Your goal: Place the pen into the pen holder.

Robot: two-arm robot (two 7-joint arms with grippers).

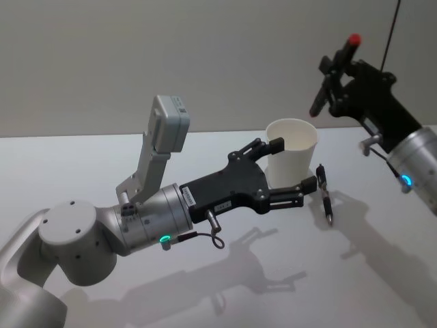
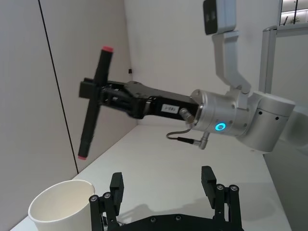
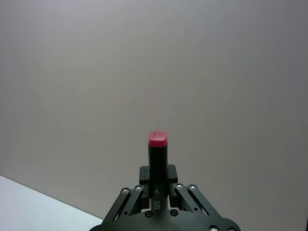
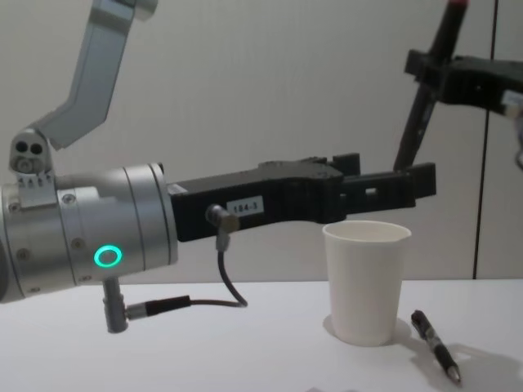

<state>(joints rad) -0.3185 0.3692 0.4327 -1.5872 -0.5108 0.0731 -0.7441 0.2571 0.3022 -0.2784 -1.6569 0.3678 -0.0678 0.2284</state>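
Pen top past chest-view edge

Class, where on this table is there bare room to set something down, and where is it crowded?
Bare: table behind the left arm, and in front of the click pen. Crowded: around the paper cup, left pincer open close by.

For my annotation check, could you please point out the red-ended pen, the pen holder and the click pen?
pen (image 2: 89,126), left wrist view, lower black barrel.
pen holder (image 4: 366,286), chest view, front wall of the cup.
click pen (image 4: 434,346), chest view, middle of its barrel.
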